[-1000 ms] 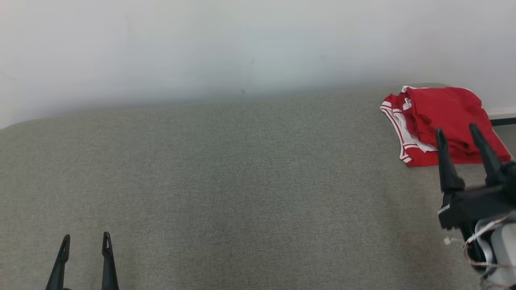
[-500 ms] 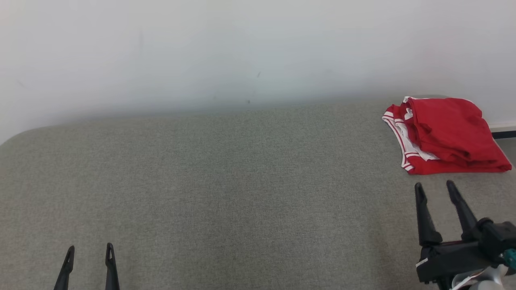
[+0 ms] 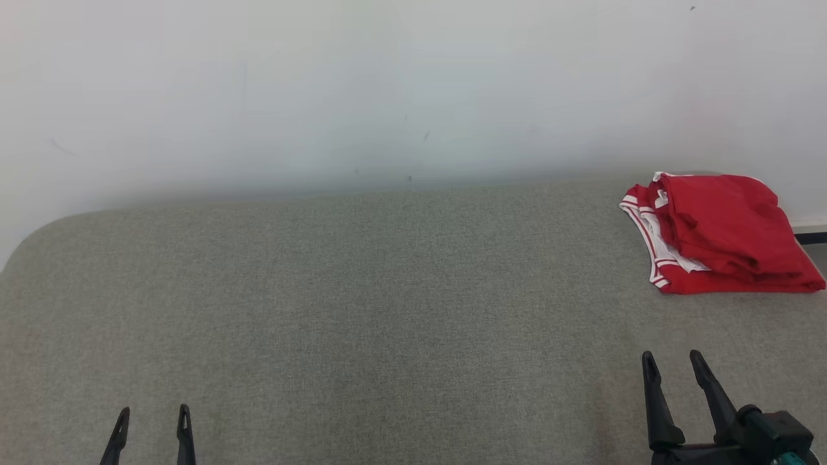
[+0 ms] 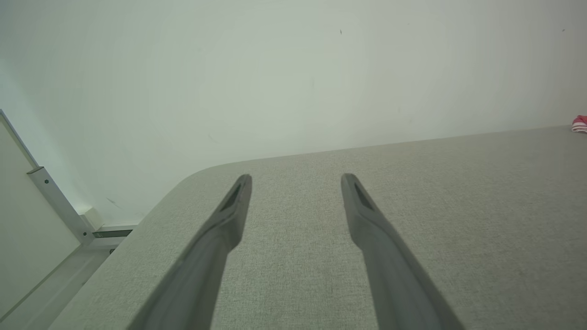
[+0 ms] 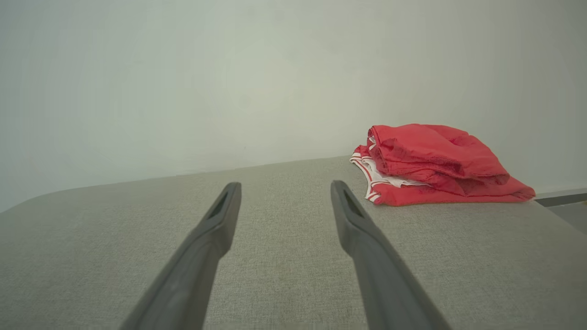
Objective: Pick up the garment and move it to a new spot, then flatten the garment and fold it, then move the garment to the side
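Note:
The red garment (image 3: 723, 236) with white-striped trim lies folded in a compact stack at the far right of the grey fabric table (image 3: 387, 310), close to the wall. It also shows in the right wrist view as the garment (image 5: 435, 165), and a sliver of it (image 4: 580, 123) reaches the left wrist view's right edge. My right gripper (image 3: 672, 361) stands open at the lower right, well short of the garment, with nothing between its fingers. Low at the left, my left gripper (image 3: 154, 413) is open and empty too.
A pale wall (image 3: 387, 90) runs along the table's back edge. The table's far left corner is rounded (image 4: 183, 176), with a metal-framed panel (image 4: 50, 197) beyond it. A dark strip (image 3: 811, 237) shows past the table's right end.
My right gripper has drawn back from over the garment toward the near edge, staying open. The head view has tilted, shifting the whole scene lower. The garment has not moved.

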Available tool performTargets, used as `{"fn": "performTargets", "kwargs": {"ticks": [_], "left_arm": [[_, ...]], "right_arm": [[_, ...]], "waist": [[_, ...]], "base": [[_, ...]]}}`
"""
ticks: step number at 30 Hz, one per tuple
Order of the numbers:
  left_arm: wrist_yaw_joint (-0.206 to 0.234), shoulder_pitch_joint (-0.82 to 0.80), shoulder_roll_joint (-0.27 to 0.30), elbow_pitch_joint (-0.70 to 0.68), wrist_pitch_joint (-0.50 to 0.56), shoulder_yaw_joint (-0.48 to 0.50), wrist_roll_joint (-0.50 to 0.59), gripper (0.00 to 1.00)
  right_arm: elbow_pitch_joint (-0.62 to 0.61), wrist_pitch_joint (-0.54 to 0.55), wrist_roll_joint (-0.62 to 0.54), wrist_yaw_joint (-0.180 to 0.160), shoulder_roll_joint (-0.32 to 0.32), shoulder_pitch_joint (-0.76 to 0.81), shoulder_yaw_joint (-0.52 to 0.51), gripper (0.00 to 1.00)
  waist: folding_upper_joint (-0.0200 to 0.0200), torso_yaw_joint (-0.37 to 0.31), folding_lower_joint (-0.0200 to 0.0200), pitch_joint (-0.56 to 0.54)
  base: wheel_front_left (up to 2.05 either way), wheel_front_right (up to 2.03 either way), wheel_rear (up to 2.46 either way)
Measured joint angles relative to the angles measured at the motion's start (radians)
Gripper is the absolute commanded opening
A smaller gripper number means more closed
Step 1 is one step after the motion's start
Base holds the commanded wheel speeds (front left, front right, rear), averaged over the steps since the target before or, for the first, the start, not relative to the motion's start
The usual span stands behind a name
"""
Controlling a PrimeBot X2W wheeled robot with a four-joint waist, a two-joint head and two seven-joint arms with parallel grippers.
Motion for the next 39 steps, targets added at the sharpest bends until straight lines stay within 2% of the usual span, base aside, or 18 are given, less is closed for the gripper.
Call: {"fn": "performTargets", "kwargs": {"ticks": [7, 36, 37, 39], "left_arm": [[0.002, 0.0, -0.002, 0.015, 0.0, 0.0, -0.002, 1.0], [0.004, 0.0, -0.002, 0.053, 0.0, -0.009, -0.014, 1.0], [-0.002, 0.0, -0.003, 0.053, 0.0, -0.009, -0.018, 0.0], [-0.003, 0.005, -0.008, 0.07, 0.0, -0.011, -0.018, 0.0]], "right_arm": [[0.011, -0.01, 0.005, 0.0, 0.028, 0.039, -0.01, 1.0], [0.009, -0.017, -0.031, 0.0, 0.028, 0.043, 0.015, 1.0], [0.01, -0.017, -0.031, 0.0, 0.028, 0.043, 0.016, 0.0], [0.026, -0.016, -0.031, 0.0, 0.03, 0.048, 0.017, 0.0]], "waist": [[0.0, 0.003, 0.0, -0.011], [0.0, 0.01, 0.0001, -0.019], [0.0, 0.01, 0.0001, -0.019], [0.0, 0.01, 0.0001, -0.018]], "base": [[0.0, 0.0, 0.0], [0.0, 0.0, 0.0], [0.0, 0.0, 0.0], [0.0, 0.0, 0.0]]}}
